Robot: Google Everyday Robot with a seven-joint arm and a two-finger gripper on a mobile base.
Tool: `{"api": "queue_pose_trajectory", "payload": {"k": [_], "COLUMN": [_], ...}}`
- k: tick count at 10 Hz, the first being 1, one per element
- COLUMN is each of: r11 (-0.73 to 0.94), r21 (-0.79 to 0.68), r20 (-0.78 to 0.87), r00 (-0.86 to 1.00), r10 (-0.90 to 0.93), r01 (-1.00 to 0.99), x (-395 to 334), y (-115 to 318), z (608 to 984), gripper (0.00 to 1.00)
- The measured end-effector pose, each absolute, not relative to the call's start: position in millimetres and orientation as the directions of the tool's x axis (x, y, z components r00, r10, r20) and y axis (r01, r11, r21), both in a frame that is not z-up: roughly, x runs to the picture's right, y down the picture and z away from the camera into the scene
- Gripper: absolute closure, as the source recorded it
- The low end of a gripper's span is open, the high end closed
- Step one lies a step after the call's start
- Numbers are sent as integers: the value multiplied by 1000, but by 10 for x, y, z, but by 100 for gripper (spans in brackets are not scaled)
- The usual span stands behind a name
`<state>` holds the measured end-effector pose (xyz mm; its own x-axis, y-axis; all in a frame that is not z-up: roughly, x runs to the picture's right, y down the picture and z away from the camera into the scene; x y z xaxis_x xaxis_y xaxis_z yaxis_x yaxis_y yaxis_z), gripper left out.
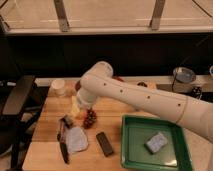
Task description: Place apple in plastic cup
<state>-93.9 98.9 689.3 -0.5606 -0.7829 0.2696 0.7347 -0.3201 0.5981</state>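
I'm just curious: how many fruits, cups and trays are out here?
Fruit: 3, grape bunch, a yellowish piece and an orange one.
Cups: 2, whitish cup, metal cup.
Trays: 1, green tray.
Total: 6.
A pale bluish thing might be a third cup.
The gripper is hidden under the bent arm, beside the yellowish piece.

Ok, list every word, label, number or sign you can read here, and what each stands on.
None can be read.
Arm: only a row of dark dots, no lettering.
Dark bar on the wooden board: any print is too blurred.
Gripper: hidden behind the arm, over the board's left part.
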Motion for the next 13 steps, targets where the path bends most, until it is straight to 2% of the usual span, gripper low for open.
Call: {"api": "queue_pose_trajectory", "payload": {"k": [7, 13], "r11": [-283, -128], "r21": [576, 429], "r20": [300, 392], "r00": [-521, -312], "r10": [-799, -865], "r01": [767, 894], "x": [-810, 368], "y": [956, 575], "z": [6957, 7286], "gripper": [100, 100]}}
